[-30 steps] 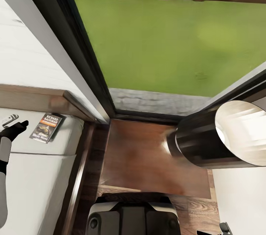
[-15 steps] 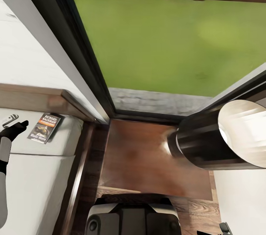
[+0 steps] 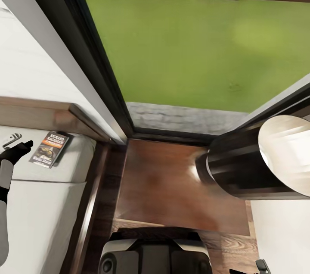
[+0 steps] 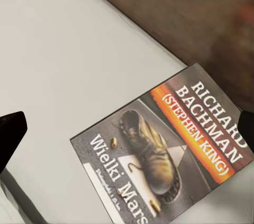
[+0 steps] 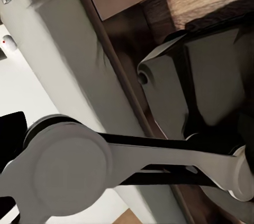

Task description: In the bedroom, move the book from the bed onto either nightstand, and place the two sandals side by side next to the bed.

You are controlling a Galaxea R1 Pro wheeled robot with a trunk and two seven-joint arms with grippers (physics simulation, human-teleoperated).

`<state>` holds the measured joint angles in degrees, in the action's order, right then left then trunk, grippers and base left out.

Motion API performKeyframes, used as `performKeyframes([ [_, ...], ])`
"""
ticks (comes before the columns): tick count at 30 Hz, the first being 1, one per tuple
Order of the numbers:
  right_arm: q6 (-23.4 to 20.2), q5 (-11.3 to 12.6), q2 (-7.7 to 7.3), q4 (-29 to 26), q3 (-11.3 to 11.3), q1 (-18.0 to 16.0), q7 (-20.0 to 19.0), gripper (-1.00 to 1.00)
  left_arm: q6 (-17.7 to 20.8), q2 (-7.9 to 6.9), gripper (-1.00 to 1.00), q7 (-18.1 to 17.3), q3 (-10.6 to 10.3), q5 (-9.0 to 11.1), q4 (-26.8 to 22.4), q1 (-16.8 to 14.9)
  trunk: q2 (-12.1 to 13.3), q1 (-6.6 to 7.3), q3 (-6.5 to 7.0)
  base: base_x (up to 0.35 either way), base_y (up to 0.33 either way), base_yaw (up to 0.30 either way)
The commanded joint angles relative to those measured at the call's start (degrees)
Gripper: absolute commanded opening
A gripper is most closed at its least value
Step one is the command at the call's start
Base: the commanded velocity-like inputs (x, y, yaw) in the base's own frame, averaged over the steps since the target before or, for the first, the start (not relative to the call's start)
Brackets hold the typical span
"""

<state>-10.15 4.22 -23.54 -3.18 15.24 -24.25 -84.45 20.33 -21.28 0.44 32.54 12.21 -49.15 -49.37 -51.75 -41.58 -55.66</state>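
The book (image 4: 169, 150), reading "RICHARD BACHMAN (STEPHEN KING)" and "Wielki Mars", is lying on the mattress (image 3: 38, 205) at three o'clock of the left gripper (image 3: 17, 147), whose jaws are gaping wide.

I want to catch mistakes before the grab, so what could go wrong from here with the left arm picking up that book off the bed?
The book lies flat and thin on the mattress; the open left gripper may slide over it or push it along rather than get under an edge.

It sits close to the headboard, so a nudge that way might jam it against the wood.

The nightstand lies beyond the bed frame, so carrying a loosely held book across may drop it.
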Motion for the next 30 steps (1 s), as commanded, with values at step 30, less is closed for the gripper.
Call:
performKeyframes([
  [30, -0.6, 0.44, -0.02, 0.04, -0.31, -0.01, -0.19, 1.0, 0.32, 0.01, 1.0, 0.06, 0.13, 0.54, -0.07, -0.02, -12.08, -6.6, -5.42, 0.0, 0.0, 0.0],
])
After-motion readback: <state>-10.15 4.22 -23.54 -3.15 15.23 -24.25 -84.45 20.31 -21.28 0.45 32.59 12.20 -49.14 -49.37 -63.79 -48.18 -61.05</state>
